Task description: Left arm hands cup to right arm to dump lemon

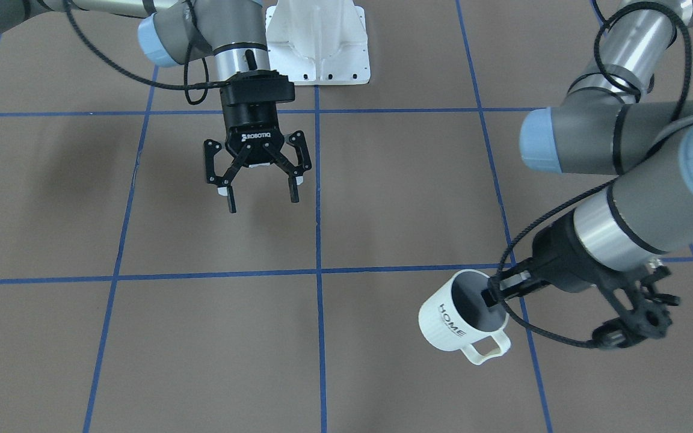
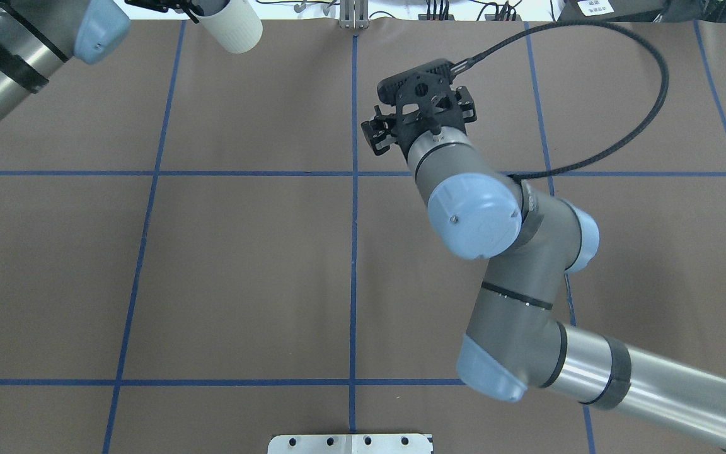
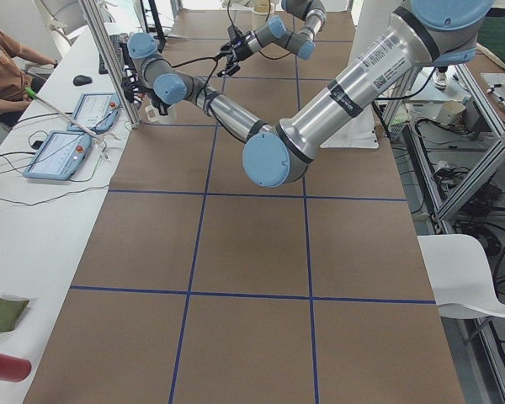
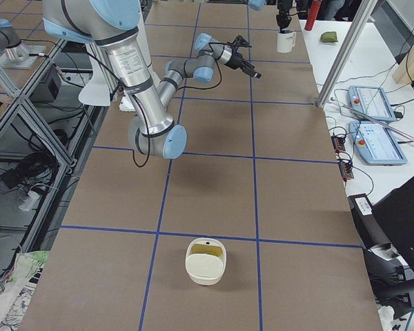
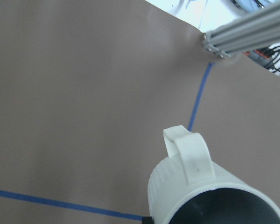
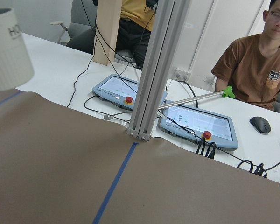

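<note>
We see a bench (image 2: 243,265) covered in brown paper and ruled into large squares by blue tape (image 2: 353,252). Along its far edge runs a white desk (image 6: 46,56) carrying two grey pendants (image 6: 126,95) with red buttons, behind an aluminium post (image 6: 151,70). A man in a brown T-shirt (image 6: 252,70) sits there. Past the opposite long edge we find a white chair (image 3: 475,273).

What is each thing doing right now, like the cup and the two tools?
cup: held by its rim, lifted off the table.
left tool: shut on the cup's rim, one finger inside.
right tool: open, empty, hovering above the table.
lemon: not seen; cannot tell whether it is in the cup.
white bowl: sitting upright on the table.
</note>
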`<state>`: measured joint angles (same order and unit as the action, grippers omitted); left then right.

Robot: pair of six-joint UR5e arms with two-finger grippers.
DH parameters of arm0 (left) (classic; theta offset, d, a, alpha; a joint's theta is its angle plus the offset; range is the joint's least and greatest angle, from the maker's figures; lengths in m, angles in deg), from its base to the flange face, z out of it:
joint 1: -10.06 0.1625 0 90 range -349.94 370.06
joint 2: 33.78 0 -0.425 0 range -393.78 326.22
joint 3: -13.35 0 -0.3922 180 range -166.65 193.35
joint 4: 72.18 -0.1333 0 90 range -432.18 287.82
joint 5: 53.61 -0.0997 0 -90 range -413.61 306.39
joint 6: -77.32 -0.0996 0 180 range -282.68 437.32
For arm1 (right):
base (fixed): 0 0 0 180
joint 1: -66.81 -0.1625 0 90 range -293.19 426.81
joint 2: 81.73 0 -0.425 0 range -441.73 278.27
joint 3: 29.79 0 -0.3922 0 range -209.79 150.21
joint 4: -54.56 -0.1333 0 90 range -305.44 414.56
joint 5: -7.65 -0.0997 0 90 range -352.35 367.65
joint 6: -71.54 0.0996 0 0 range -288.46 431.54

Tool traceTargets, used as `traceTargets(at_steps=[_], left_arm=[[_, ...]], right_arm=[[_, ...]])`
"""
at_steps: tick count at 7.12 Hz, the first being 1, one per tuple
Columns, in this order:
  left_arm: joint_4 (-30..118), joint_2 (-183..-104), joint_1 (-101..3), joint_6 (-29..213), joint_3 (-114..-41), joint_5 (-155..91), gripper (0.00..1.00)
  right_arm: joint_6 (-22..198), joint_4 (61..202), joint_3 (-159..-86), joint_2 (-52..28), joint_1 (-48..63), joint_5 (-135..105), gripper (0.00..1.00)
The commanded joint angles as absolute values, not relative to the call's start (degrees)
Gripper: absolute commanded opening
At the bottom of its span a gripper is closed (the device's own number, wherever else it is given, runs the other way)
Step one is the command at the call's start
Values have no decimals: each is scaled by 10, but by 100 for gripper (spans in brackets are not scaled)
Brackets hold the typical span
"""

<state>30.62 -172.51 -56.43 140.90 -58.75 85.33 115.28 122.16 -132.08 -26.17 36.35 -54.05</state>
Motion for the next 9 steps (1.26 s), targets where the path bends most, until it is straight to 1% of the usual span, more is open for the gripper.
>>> traceTargets(at_steps=[1,2,3,4,5,6,7,9], left_arm=[[218,-1704,-601,1278,-602,819,0],[173,-1664,-602,1202,-634,770,0],[161,-1608,-603,1143,-670,750,0],[155,-1566,-610,1090,-694,750,0],[131,-1526,-610,1057,-728,750,0],[110,-1488,-609,1034,-763,750,0],[109,-1433,-605,1034,-807,750,0],[108,-1365,-594,1034,-847,752,0]], right_arm=[[1154,1222,-1317,-259,244,-747,100],[1158,1222,-1315,-248,192,-845,100],[1168,1224,-1315,-234,141,-941,100],[1166,1231,-1315,-215,82,-1059,100],[1158,1260,-1314,-202,32,-1128,100],[1140,1314,-1313,-200,0,-1189,100],[1099,1364,-1317,-191,-26,-1226,100],[1052,1415,-1325,-157,-68,-1262,100]])
